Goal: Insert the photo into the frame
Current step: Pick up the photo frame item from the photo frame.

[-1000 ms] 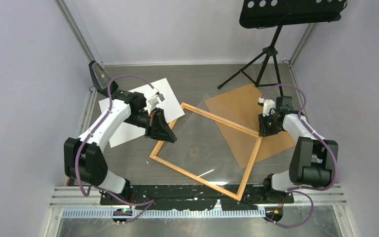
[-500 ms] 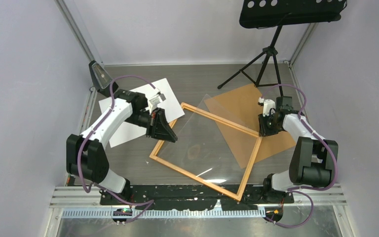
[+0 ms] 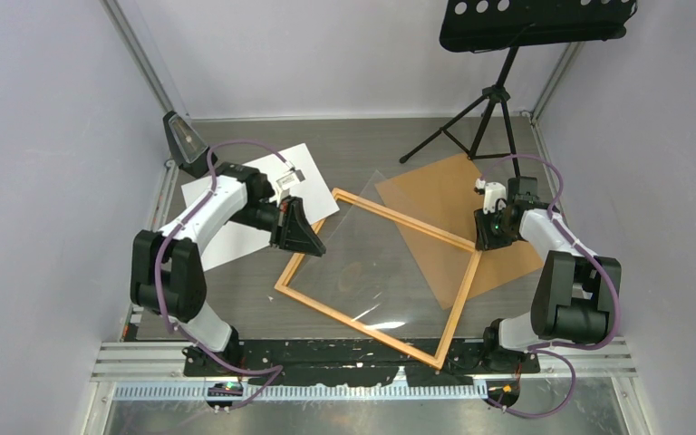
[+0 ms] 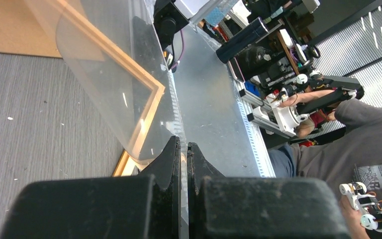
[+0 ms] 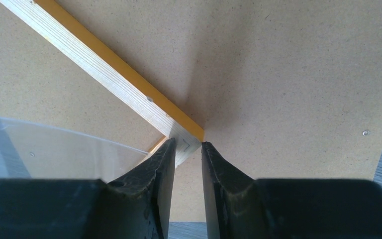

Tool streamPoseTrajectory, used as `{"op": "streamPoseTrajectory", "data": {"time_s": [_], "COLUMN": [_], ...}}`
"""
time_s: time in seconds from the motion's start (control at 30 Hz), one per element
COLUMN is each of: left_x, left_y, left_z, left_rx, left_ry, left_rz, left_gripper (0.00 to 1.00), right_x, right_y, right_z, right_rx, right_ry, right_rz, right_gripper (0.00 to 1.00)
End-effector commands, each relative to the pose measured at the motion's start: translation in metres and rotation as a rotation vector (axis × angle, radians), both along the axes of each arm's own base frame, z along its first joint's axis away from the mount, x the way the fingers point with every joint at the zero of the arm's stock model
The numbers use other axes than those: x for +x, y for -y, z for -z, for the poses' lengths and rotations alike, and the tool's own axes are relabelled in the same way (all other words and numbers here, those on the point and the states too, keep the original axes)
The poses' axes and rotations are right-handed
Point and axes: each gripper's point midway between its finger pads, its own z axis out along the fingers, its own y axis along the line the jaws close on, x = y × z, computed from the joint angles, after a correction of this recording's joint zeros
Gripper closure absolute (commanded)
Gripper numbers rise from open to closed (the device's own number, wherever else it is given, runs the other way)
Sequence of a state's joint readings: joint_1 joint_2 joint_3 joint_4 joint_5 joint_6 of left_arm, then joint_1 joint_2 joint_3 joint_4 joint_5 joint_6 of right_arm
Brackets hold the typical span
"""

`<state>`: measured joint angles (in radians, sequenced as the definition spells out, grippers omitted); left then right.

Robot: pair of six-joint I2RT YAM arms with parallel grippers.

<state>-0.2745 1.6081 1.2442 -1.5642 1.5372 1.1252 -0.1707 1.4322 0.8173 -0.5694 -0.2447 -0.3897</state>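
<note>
The left arm [image 3: 201,216] and right arm [image 3: 549,232] wear white shells between bulky black joint housings, on black bases [image 3: 210,359] at six o'clock of the table [image 3: 236,292]. A purple cable [image 3: 236,142] loops along each. The left end effector [image 4: 184,143] and right end effector [image 5: 188,145] carry black, scuffed wedge fingers [image 4: 163,167].

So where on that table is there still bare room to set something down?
Bare table lies between the photo, the frame and the left arm's base, and again along the far side between photo and tripod. The middle is crowded: frame, clear sheet and brown board overlap.
</note>
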Motion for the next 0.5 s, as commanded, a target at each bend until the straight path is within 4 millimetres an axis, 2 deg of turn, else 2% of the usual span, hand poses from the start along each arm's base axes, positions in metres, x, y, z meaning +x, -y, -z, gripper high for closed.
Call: {"op": "streamPoseTrajectory", "data": {"time_s": [0.0, 0.2, 0.47], "left_x": [-0.011, -0.010, -0.008], "left_y": [-0.002, -0.001, -0.001], "left_z": [-0.008, -0.005, -0.002], "left_rx": [0.015, 0.017, 0.020], "left_ry": [-0.130, -0.140, -0.149], "left_rz": [-0.006, -0.006, -0.006], "left_gripper": [1.00, 1.00, 1.00], "right_x": [0.007, 0.009, 0.014], "right_y": [0.012, 0.013, 0.012], "right_z": [-0.002, -0.005, -0.018], "right_rx": [-0.051, -0.052, -0.050], "right_ry": [0.033, 0.044, 0.088], "right_rz": [0.017, 0.022, 0.033], "right_gripper": [0.67, 0.59, 0.52]}}
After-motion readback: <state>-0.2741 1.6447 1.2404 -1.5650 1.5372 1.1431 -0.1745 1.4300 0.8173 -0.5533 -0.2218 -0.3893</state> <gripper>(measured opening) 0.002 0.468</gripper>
